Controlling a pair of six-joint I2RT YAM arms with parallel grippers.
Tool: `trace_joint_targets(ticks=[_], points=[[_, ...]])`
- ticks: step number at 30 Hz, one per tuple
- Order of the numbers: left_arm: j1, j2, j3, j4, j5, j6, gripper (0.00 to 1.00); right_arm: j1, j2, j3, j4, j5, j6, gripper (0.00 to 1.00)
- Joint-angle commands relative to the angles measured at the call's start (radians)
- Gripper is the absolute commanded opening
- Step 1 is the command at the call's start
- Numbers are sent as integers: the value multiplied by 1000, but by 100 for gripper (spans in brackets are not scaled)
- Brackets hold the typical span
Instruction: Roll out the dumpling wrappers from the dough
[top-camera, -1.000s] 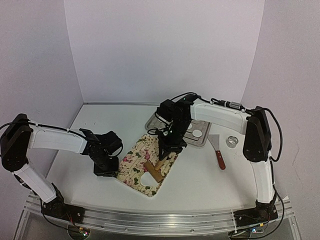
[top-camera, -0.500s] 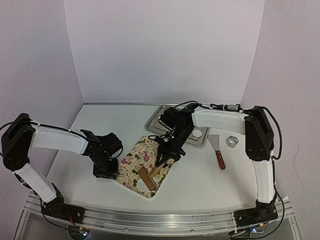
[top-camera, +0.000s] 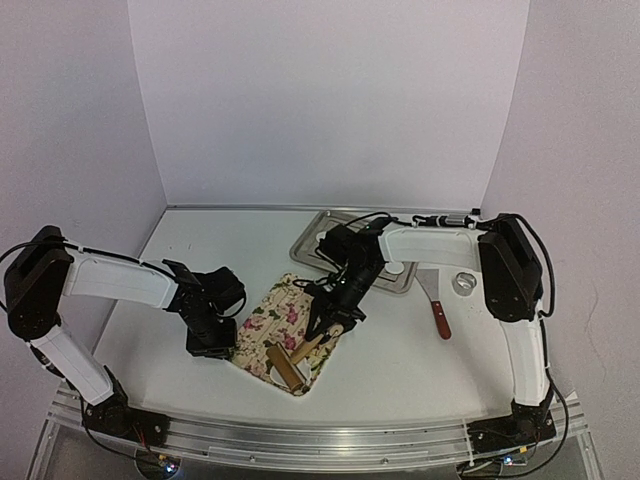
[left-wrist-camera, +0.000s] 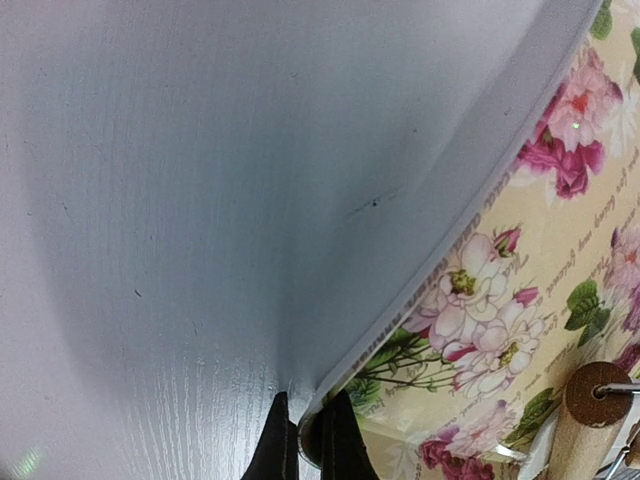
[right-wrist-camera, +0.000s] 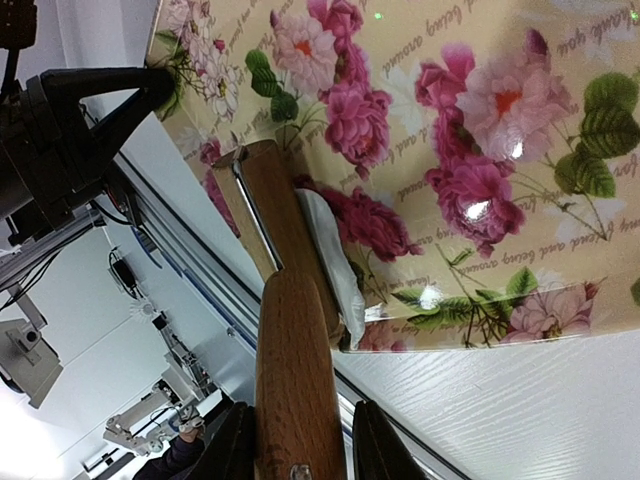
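A floral mat (top-camera: 275, 315) lies at mid-table. My left gripper (top-camera: 212, 338) is shut on its left edge, the fingertips (left-wrist-camera: 345, 450) pinching the mat's rim (left-wrist-camera: 420, 300). My right gripper (top-camera: 325, 322) is shut on the wooden handle (right-wrist-camera: 295, 380) of a rolling pin. The pin's roller (top-camera: 286, 366) rests near the mat's near corner. A sliver of white dough (right-wrist-camera: 335, 270) shows beside the roller (right-wrist-camera: 270, 210), mostly hidden under it. Several small white dumpling wrappers lie in the metal tray (top-camera: 312, 243), partly behind my right arm.
A red-handled scraper (top-camera: 437, 300) lies right of the tray, with a metal ring cutter (top-camera: 464, 283) beside it. The table's near rail (top-camera: 320, 440) runs just below the mat's corner.
My right gripper has drawn the rolling pin toward the near-left across the mat, and the roller now covers the dough that showed before. The left gripper has stayed on the mat's edge.
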Motion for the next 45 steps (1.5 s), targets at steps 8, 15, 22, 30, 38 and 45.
trace_joint_targets(ticks=[8,15,22,30,38,45], points=[[1,3,15,33,-13,-5,0,32,178,-105,-150,627,14,0],[3,-43,-47,-12,-49,-44,0,-22,97,-148,-192,722,19,0],[7,-113,-101,-13,-51,-71,0,-81,60,-142,-226,779,5,0],[10,-111,-88,-22,-50,-57,0,-104,74,-113,-250,826,-8,0],[23,-114,-95,-21,-45,-43,0,-140,87,-50,-272,864,-19,0],[39,-132,-104,-23,-38,-27,0,-167,122,8,-294,878,-25,0]])
